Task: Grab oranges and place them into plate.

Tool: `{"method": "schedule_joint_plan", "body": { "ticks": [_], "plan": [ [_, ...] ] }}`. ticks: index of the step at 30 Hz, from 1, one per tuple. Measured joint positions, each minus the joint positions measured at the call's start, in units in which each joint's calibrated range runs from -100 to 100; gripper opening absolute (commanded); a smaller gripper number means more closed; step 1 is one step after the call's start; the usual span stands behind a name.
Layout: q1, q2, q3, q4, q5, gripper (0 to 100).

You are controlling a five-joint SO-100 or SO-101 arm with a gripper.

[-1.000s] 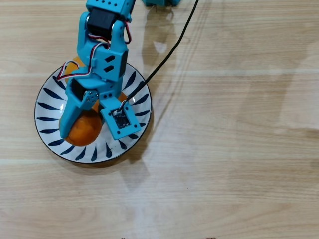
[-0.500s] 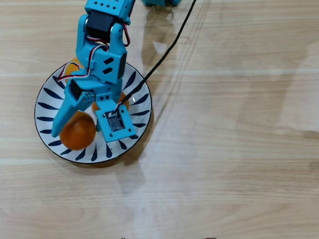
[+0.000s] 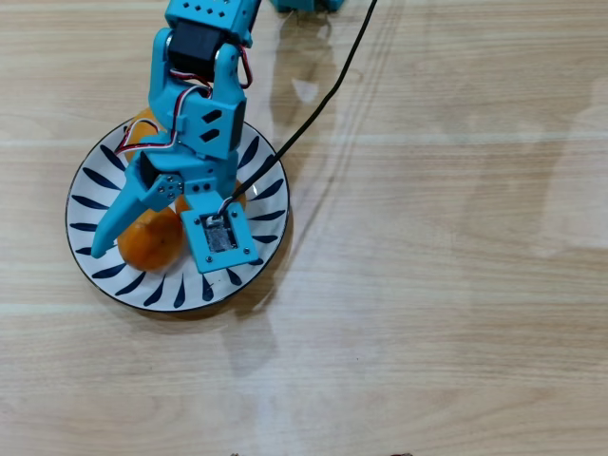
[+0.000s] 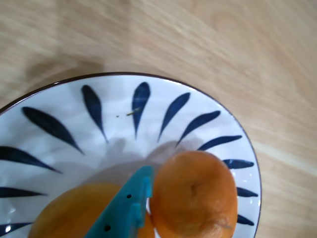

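The gripper (image 3: 157, 249) hangs over the plate (image 3: 95, 185) with its fingers (image 3: 119, 217) spread apart and nothing clamped between them; an orange (image 3: 149, 243) sits on the plate in the gap, looking let go. In the wrist view that orange (image 4: 194, 193) rests just inside the rim of the plate (image 4: 114, 109), and a teal finger (image 4: 124, 210) lies between it and a second orange (image 4: 74, 213), touching or nearly touching both. In the overhead view a further patch of orange (image 3: 141, 124) shows at the plate's far rim, mostly hidden under the arm, so I cannot tell for certain how many fruits are there. The wooden counter (image 3: 427, 285) around the plate carries no fruit in either view, so the task looks close to done. The risk now, as I judge it, lies in the retreat: the finger wedged between the two oranges could drag or nudge one as the arm lifts, and the nearer fruit, so close to the rim, might roll over the edge onto the counter. A skewed lift could also catch the plate itself and shift it.
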Motion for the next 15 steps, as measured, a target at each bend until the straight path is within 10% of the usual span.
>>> {"method": "schedule_joint_plan", "body": {
  "ticks": [3, 15],
  "plan": [
    [-1.5, -2.7, 0.0, 4.6, 0.0, 1],
    [-10.2, -28.6, 22.6, 6.6, 11.4, 2]
  ]
}}
